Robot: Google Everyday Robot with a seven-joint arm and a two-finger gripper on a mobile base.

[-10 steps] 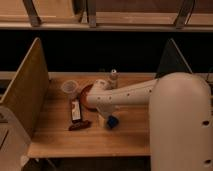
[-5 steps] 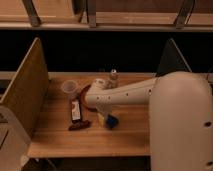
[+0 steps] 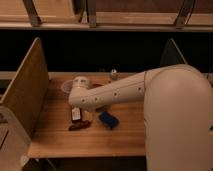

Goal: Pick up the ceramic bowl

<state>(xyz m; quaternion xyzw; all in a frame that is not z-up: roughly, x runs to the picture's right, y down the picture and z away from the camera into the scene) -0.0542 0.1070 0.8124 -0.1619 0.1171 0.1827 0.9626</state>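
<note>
The white arm [image 3: 117, 92] reaches from the right across the wooden table [image 3: 125, 139]. Its rounded wrist [image 3: 80, 83] now sits further left than a second ago, just beside the clear plastic cup [image 3: 66, 87]. The pincer is tucked out of sight under that wrist end, above the spot where the ceramic bowl stands. Its jaws are spread wide but not fully, and I cannot tell whether they touch anything.

The ceramic bowl [image 3: 97, 86] rests on the table behind the arm. A second ago a good patch of its orange showed at the arm's tip, and half a second ago less of it. Now only a thin reddish sliver shows above the forearm (the rest is covered).

The other things lie where they did. A dark packet with a pale label [image 3: 78, 121] is in front of the wrist. The blue object [image 3: 108, 119] is to the right of the packet and apart from it. A small container [image 3: 113, 74] stands at the table's far edge. The tall wooden side panel [image 3: 27, 85] closes off the left end.
</note>
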